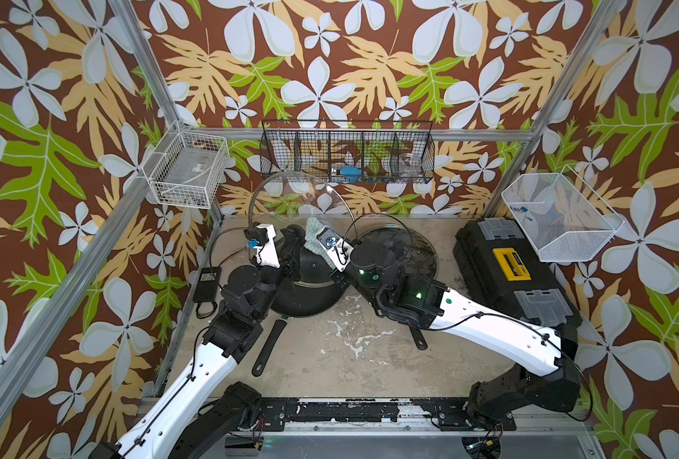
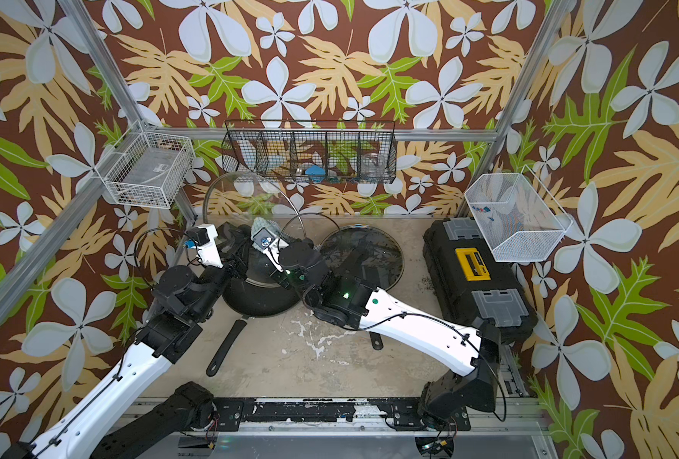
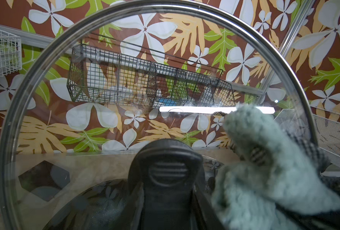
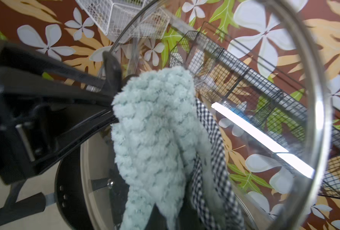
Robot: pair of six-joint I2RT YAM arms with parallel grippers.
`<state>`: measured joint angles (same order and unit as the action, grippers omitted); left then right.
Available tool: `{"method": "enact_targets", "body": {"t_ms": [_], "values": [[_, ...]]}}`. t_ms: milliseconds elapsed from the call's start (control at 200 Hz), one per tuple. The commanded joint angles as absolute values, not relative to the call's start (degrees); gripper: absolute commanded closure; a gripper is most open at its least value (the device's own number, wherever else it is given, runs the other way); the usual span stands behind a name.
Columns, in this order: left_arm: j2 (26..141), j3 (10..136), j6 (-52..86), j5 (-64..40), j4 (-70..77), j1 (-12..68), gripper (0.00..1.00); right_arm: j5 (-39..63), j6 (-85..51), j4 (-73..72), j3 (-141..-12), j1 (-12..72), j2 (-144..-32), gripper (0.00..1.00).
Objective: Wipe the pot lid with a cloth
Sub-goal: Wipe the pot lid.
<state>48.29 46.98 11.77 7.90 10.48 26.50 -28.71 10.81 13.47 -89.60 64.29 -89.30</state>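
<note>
The pot lid (image 1: 290, 194) (image 2: 246, 190) is clear glass with a steel rim (image 3: 45, 51) and stands nearly upright over the table's back left. My left gripper (image 1: 292, 240) (image 2: 239, 238) (image 3: 166, 179) is shut on its black knob (image 3: 165, 147). The cloth (image 1: 313, 233) (image 2: 263, 228) (image 3: 264, 159) (image 4: 155, 129), pale teal and nubby, is pressed against the glass beside the knob. My right gripper (image 1: 322, 244) (image 2: 268, 238) (image 4: 165, 219) is shut on the cloth, its fingers wrapped and hidden by the fabric. A black-and-white checked layer (image 4: 211, 139) shows behind the teal pile.
A black pan (image 1: 310, 294) sits under the raised lid, its handle (image 1: 268, 345) pointing toward the front. A second pan with a glass lid (image 1: 405, 250) lies to its right. A black toolbox (image 1: 509, 274) stands at the right. Wire baskets (image 1: 186, 171) (image 1: 346, 151) (image 1: 560, 214) hang on the walls.
</note>
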Motion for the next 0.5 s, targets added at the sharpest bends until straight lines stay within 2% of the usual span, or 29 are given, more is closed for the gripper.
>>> {"method": "enact_targets", "body": {"t_ms": [0,495], "values": [[47.64,48.25,9.66,4.38,23.04,26.46,1.00,-27.60,8.54,14.20,-88.57,66.13,-90.55,1.00],[46.34,46.17,-14.39,0.34,20.64,26.48,1.00,-34.26,12.66,13.99,-91.78,62.87,-86.85,1.00]]}}
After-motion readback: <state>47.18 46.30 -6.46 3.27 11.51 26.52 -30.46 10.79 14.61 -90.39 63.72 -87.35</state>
